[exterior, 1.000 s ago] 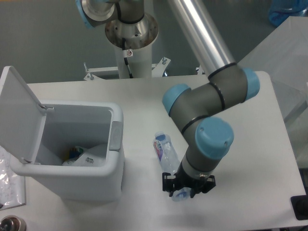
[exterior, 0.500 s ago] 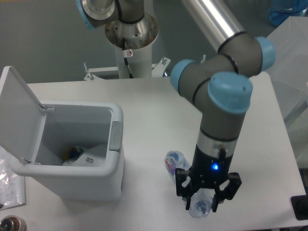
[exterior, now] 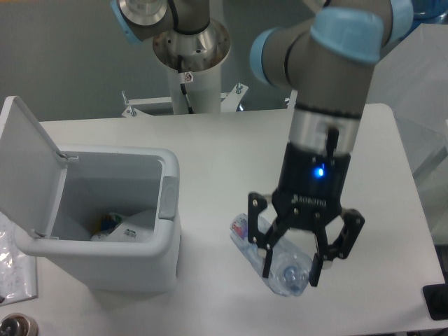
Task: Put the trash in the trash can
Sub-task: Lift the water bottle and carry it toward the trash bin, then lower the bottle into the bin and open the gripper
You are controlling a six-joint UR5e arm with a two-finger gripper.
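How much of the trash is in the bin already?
Some trash already lies inside the open trash can. The gripper is shut on the crushed bottle and holds it off the table, beside the can. Left to do: carry the bottle over the opening and drop it in.

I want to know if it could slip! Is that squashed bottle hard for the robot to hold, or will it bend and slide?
The crushed bottle is thin clear plastic, already dented, so it will probably give under the gripper rather than stay stiff. It looks empty, so likely very light. Its smooth, shiny, rounded body might slip or twist between the fingers.
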